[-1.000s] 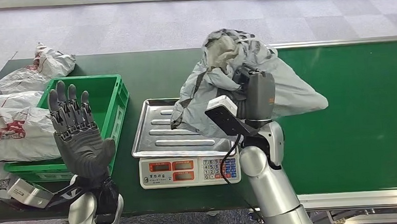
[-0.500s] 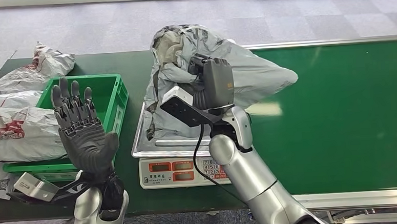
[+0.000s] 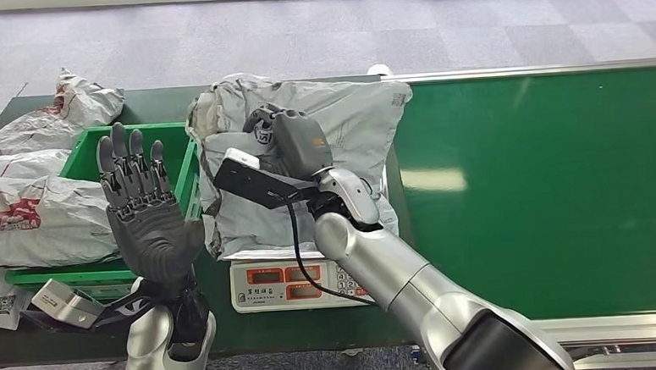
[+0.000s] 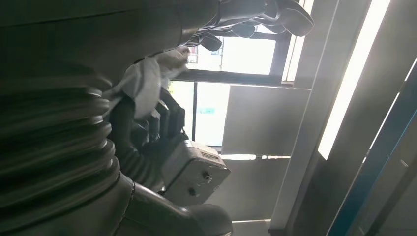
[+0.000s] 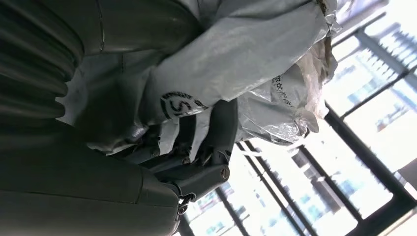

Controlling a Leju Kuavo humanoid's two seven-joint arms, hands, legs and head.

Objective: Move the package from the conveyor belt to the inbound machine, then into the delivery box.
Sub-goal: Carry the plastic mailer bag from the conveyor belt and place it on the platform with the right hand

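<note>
In the head view, the grey package [image 3: 307,165] lies over the tray of the inbound machine [image 3: 308,281], a scale with red displays and a keypad on its front panel. The package hides most of the tray and overhangs its left side toward the green delivery box [image 3: 189,162]. The right hand [image 3: 293,140] grips the package from above, its fingers clamped into the crumpled plastic. The right arm enters from the lower right and crosses the scale front. The left hand [image 3: 144,212] is raised upright in front of the delivery box, palm toward the head camera, fingers extended and apart, holding nothing. The green conveyor belt [image 3: 545,190] lies to the right of the scale. White packages [image 3: 33,209] with red print rest in and beside the delivery box at the left end of the table [image 3: 235,101].

In the left wrist view, the left hand [image 4: 236,19] appears dark against bright windows, its fingers spread and holding nothing.

In the right wrist view, the dark fingers [image 5: 216,132] of the right hand [image 5: 187,147] press into the package [image 5: 246,59], which is gathered in folds above them. Printed black lettering is visible on the plastic.
</note>
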